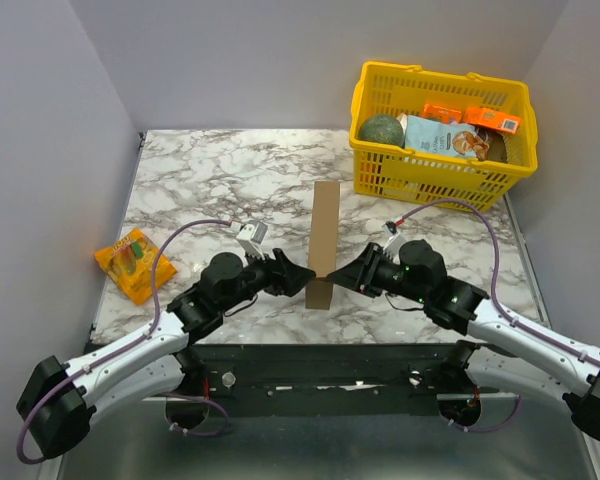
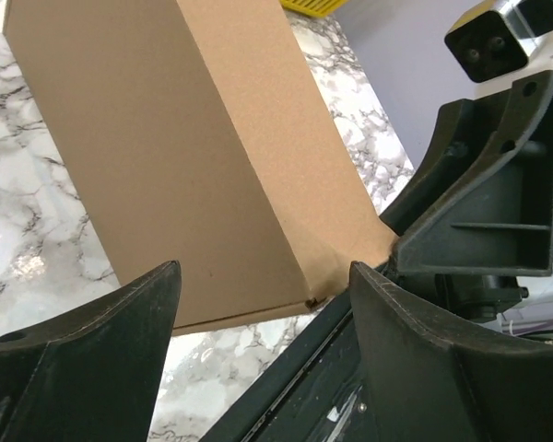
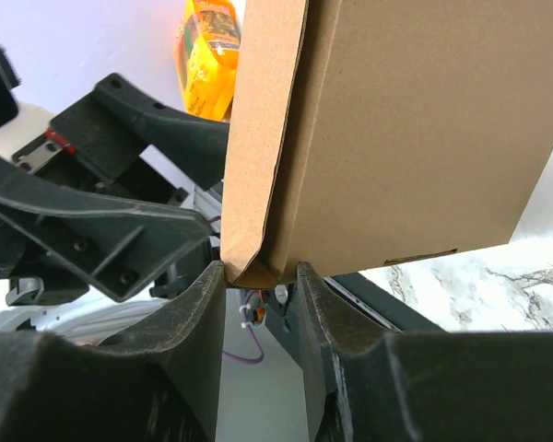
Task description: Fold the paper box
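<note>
Brown corrugated paper box (image 1: 325, 235), flat, on edge, right tool (image 3: 261, 273) pinching its fold, left tool (image 2: 263, 276) spread open.

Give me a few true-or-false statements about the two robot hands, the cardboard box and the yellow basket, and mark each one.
1. The right hand clamps the near corner of the paper box. True.
2. The left hand is shut on the box. False: it stands wide open.
3. The yellow basket is empty. False: it holds packets and a round green thing.
4. An orange snack packet lies near the table's left edge. True.
</note>
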Controlling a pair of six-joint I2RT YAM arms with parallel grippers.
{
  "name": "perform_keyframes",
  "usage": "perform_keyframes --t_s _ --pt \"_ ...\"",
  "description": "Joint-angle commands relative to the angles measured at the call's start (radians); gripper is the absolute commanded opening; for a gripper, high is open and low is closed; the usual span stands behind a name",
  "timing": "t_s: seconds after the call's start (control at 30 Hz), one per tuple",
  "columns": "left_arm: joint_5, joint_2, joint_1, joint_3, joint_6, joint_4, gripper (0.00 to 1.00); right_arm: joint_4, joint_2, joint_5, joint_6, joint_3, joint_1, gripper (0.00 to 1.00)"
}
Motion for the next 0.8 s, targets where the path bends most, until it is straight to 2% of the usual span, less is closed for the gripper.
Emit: perform_keyframes --t_s 0.0,0.2,0.3,0.43,0.53,0.63,0.67,0.77 --pt "0.048 0.057 0.003 0.018 -0.019 0.111 0.83 -0.217 0.036 0.027 -0.016 -0.087 -0.008 0.39" --pt "0.037 0.089 0.003 -0.001 -0.001 0.102 0.84 -0.24 0.074 0.027 -0.042 -0.075 -0.008 0.37" --pt "0.048 0.093 0.003 -0.014 0.004 0.085 0.79 -0.246 0.086 0.027 -0.041 -0.072 -0.01 0.36" --pt "0.052 0.07 0.001 -0.046 0.028 0.04 0.67 -0.269 0.117 0.019 -0.039 -0.06 -0.01 0.32" --pt "0.063 0.065 0.001 -0.073 0.047 0.017 0.61 -0.313 0.157 0.009 -0.042 -0.038 -0.01 0.25" --pt "0.085 0.083 0.0 -0.109 0.042 0.045 0.57 -0.346 0.18 0.006 -0.032 -0.032 -0.01 0.14" --pt "0.089 0.091 -0.002 -0.118 0.041 0.051 0.56 -0.352 0.186 0.004 -0.029 -0.026 -0.01 0.06" --pt "0.085 0.111 -0.009 -0.124 0.044 0.059 0.52 -0.412 0.203 0.004 -0.027 -0.009 -0.01 0.01"
